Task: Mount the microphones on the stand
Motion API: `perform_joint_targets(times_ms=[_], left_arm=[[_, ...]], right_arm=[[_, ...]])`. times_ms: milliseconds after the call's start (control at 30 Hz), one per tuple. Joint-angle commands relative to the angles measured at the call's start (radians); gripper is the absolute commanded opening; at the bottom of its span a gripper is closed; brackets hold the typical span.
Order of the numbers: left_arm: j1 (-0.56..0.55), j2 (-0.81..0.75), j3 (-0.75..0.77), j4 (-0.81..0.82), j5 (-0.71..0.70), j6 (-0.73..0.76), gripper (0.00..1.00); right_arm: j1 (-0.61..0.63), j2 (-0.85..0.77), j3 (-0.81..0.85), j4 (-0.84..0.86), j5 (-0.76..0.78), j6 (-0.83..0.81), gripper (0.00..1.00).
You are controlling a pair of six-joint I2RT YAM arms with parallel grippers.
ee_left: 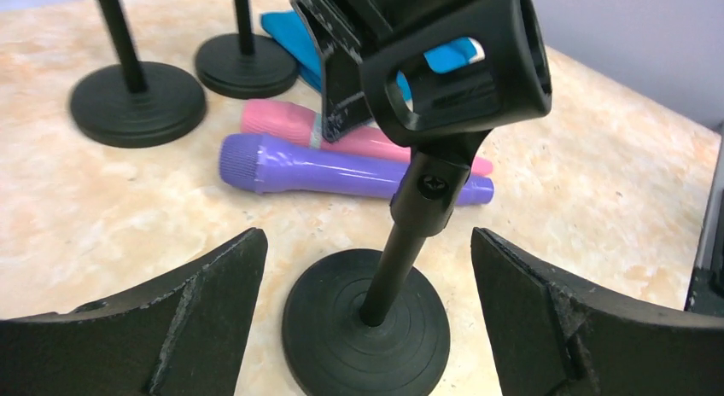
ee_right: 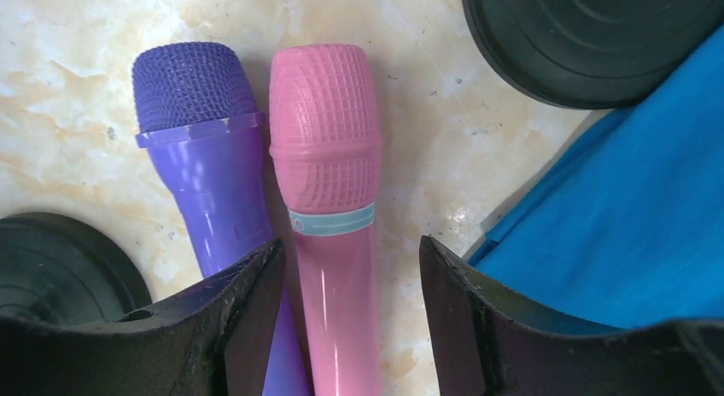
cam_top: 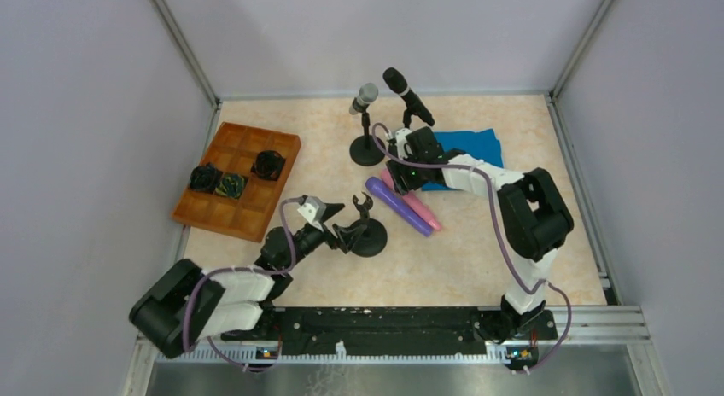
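**Two microphones on the tabletop, one bare stand waiting**

From above, the pink microphone (cam_top: 420, 210) and the purple microphone (cam_top: 394, 204) lie side by side, touching, on the tabletop (cam_top: 478, 251). Just beside them is a blue cloth (cam_top: 471, 147). The right end effector (cam_top: 401, 179) hangs over their head ends. The left end effector (cam_top: 346, 230) sits at the empty stand (cam_top: 369, 235). Two loaded stands (cam_top: 367, 148) are at the back, and a wooden tray (cam_top: 248, 148) lies to the left.

The left wrist view shows that end effector spread wide and holding nothing, its fingers (ee_left: 213, 302) on either side of the stand's round base. The clip (ee_left: 461, 72) on top is an open-sided black cradle, tilted.

The right wrist view shows the right end effector (ee_right: 350, 249) also parted and empty. The pink handle runs between its fingers, apparently not pinched, and the purple one slips under the left finger.

Both microphones look like light, hollow, glossy plastic. They should be stiff enough to squeeze but slick along the handle. The best hold is probably on the pink handle just below the pale band, leaving the tail free to enter the clip. The purple neighbour is so close that a finger may snag it. The stand's base looks heavy, yet it may need bracing as the handle presses in.
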Motion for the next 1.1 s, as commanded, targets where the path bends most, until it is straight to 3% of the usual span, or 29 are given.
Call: perform_joint_targets(times_ms=[0, 200, 333, 367, 467, 533, 667, 900, 1000, 1067], left_arm=[[-0.004, -0.223, -0.024, -0.252, -0.146, -0.017, 0.95], [-0.008, -0.571, 0.009, -0.565, -0.315, 0.040, 0.97], [-0.007, -0.658, 0.068, -0.697, -0.366, 0.046, 0.98], [-0.007, -0.664, 0.084, -0.722, -0.369, 0.043, 0.99], [-0.008, -0.671, 0.146, -0.780, -0.382, 0.032, 0.98], [-0.007, -0.670, 0.202, -0.829, -0.394, 0.035, 0.98], [-0.007, -0.677, 0.323, -0.912, -0.433, 0.062, 0.98], [-0.005, -0.615, 0.529, -0.944, -0.419, 0.137, 0.99], [-0.005, -0.554, 0.639, -0.984, -0.439, 0.122, 0.99], [-0.005, -0.520, 0.700, -0.999, -0.378, 0.160, 0.99]], right_arm=[[-0.009, 0.061, 0.071, -0.022, 0.002, -0.034, 0.57], [-0.010, 0.123, 0.077, -0.018, 0.015, -0.034, 0.53], [-0.009, 0.145, 0.069, -0.018, 0.031, -0.036, 0.48], [-0.010, 0.145, 0.066, -0.016, 0.029, -0.035, 0.44], [-0.010, 0.117, 0.041, 0.022, 0.018, -0.016, 0.15], [-0.009, 0.057, 0.007, 0.086, 0.003, -0.004, 0.07], [-0.008, -0.123, -0.051, 0.159, 0.022, 0.009, 0.01], [-0.009, -0.497, -0.206, 0.337, 0.169, 0.023, 0.00], [-0.022, -0.657, -0.301, 0.446, 0.149, 0.152, 0.00], [-0.044, -0.743, -0.355, 0.525, 0.101, 0.234, 0.00]])
